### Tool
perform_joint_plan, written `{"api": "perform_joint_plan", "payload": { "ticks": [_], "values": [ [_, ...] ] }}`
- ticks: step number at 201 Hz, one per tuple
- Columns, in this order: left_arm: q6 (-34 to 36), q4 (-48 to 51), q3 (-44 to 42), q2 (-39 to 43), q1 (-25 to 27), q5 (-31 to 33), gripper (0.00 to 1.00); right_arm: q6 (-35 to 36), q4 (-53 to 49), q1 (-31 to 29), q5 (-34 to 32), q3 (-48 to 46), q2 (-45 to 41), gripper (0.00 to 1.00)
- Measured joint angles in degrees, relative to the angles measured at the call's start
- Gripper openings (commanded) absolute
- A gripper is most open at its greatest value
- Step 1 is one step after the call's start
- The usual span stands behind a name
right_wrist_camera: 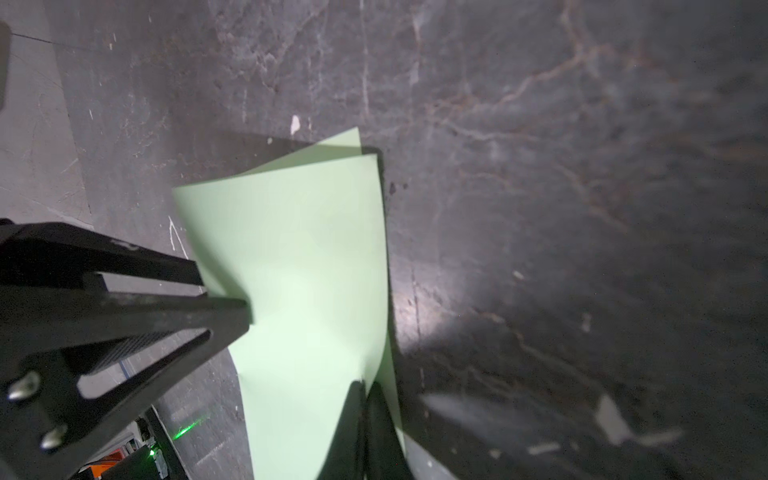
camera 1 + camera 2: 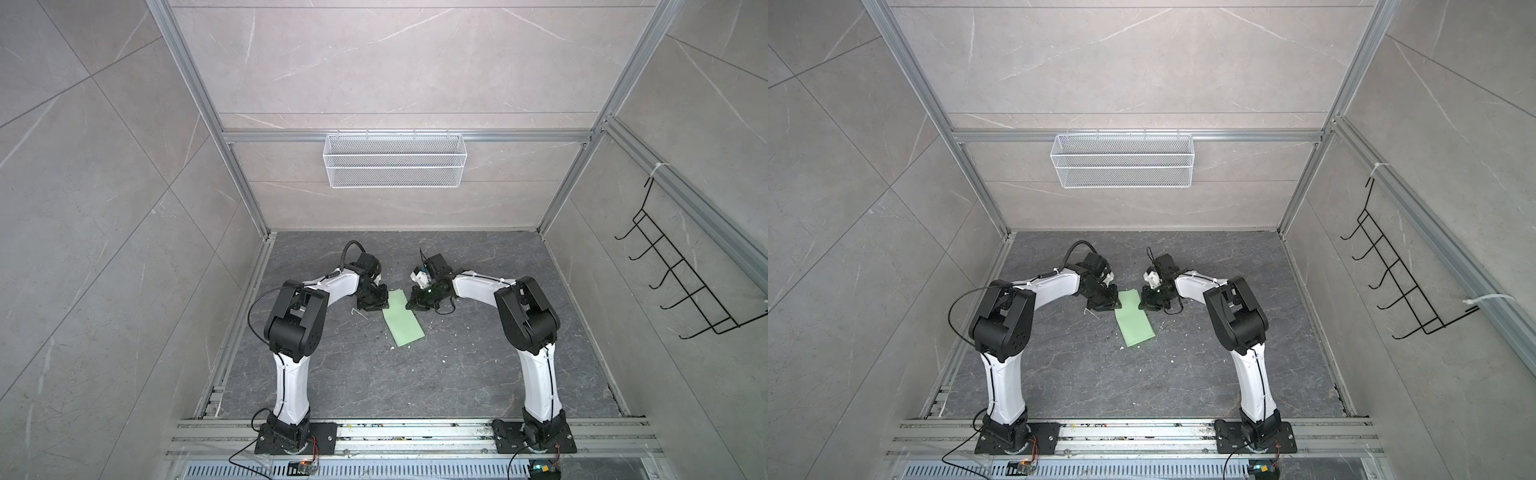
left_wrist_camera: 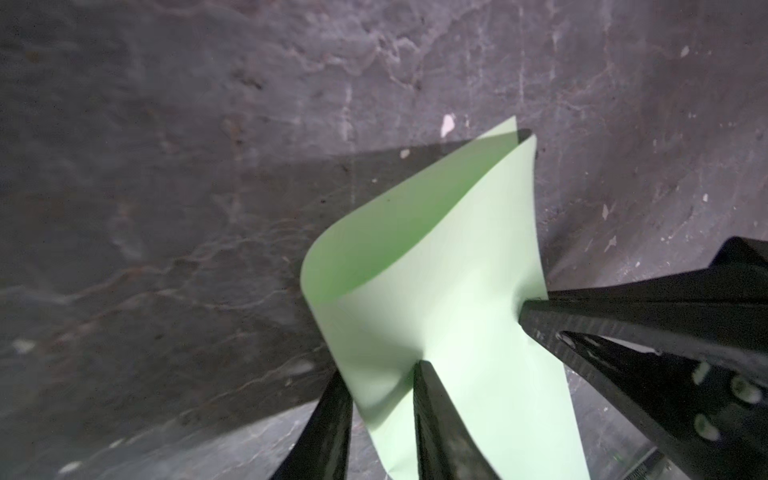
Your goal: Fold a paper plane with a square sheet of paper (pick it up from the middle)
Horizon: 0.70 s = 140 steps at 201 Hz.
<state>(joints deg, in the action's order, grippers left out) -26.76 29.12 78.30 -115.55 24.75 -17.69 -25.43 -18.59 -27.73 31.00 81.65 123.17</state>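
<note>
Top views, sheet: your pale green matte square sheet of paper (image 2: 406,322) (image 2: 1136,324) lies doubled over into a long rectangle on the dark grey marbled tabletop (image 2: 457,374). It sits mid-table, slightly skewed, with its far end between both tools.
Top views, left gripper: your black left gripper (image 2: 380,306) (image 2: 1116,306) sits low at the sheet's far left edge, touching it.
Top views, right gripper: your black right gripper (image 2: 409,305) (image 2: 1142,305) sits low at the far right edge, also touching. The jaw gaps are too small to read here.
Top views, rest: a white wire mesh basket (image 2: 395,160) hangs on the back wall and a black wire hook rack (image 2: 685,270) on the right wall. White scraps (image 2: 359,312) are scattered on the tabletop.
Left wrist, left gripper: its fingers (image 3: 440,415) stand parted and the sheet's edge runs loose between them, so it is released, not pinching.
Left wrist, sheet: the top layer bows up off the lower one, the fold is rounded, and the darker green inside shows.
Left wrist, right gripper: its tip (image 3: 525,309) meets the opposite edge, and the paper puckers there.
Right wrist, right gripper: its fingers (image 1: 380,415) are pressed together, clenched on the sheet's edge.
Right wrist, left gripper: its tips (image 1: 222,291) straddle the opposite edge.
Right wrist, sheet: the far corners are misaligned, and the lower layer's corner (image 1: 347,139) peeks past the upper.
</note>
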Motion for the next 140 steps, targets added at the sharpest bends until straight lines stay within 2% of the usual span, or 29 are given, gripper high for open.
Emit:
{"api": "perform_joint_plan", "payload": {
  "ticks": [35, 89, 111, 140],
  "values": [
    [-4.13, -3.61, -4.59, 2.40, -0.15, -3.39, 0.31, -3.58, 4.57, -0.07, -1.09, -7.30, -4.39, 0.08],
    [-10.54, -11.69, -8.81, 2.58, -0.20, -11.19, 0.30, -17.29, 16.31, -0.94, -1.40, -20.65, -11.58, 0.15],
    [-10.78, -11.93, -9.01, 2.58, -0.20, -12.44, 0.25, -19.93, 17.88, -0.94, -0.98, -22.10, -12.52, 0.22],
    [-9.22, -10.36, -8.81, 2.32, -0.20, -12.70, 0.22, -20.04, 17.97, 0.52, 1.16, -21.70, -12.52, 0.24]
  ]
}}
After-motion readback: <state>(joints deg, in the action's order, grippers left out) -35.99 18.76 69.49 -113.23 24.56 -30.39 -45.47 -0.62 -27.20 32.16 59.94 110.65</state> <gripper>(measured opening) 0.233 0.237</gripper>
